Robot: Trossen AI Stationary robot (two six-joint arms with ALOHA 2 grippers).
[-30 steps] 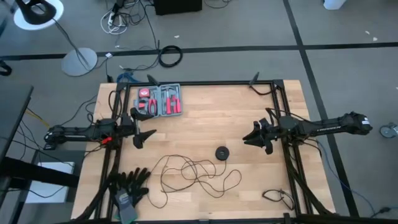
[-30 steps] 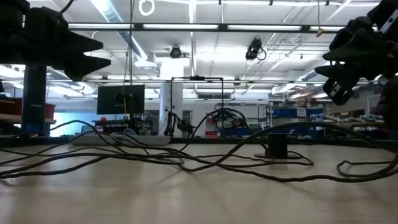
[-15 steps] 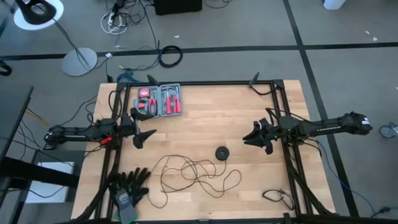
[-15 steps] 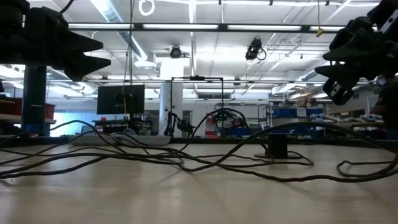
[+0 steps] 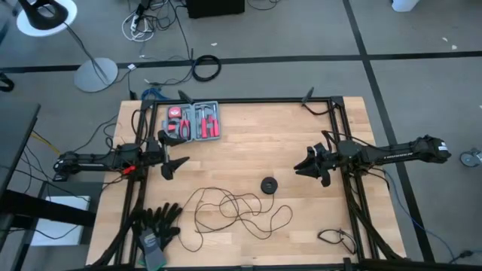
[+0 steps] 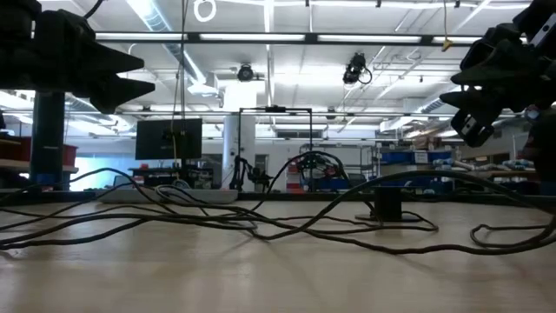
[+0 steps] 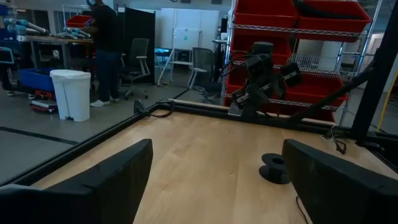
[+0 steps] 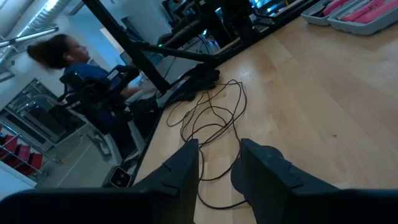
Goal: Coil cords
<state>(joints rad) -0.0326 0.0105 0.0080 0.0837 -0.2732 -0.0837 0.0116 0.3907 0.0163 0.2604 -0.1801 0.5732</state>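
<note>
My left jaws (image 5: 175,154) hang over the left side of the desk (image 5: 301,132), spread wide apart, holding nothing. My right jaws (image 5: 303,165) hang over the right side with a narrow gap between the fingers, also holding nothing. Both sit above the wood, well apart from the cord (image 5: 237,209).

The cord lies loose on the near-middle of the desk, a tangle of thin black loops, not coiled. Its round black puck (image 5: 269,185) rests just beyond the tangle, between my two arms and nearer the right jaws. In the low view the cord (image 6: 261,222) humps up in arcs across the desk and the puck (image 6: 387,207) stands right of centre.

Other items: red tool tray (image 5: 194,121) at the far left corner, black gloves (image 5: 156,226) at the near left corner, a short black cable (image 5: 337,239) at the near right corner.

The left wrist view shows the puck (image 7: 274,168) ahead and my right arm (image 7: 261,74) beyond it. A person (image 8: 74,68) sits past the desk edge in the right wrist view.
</note>
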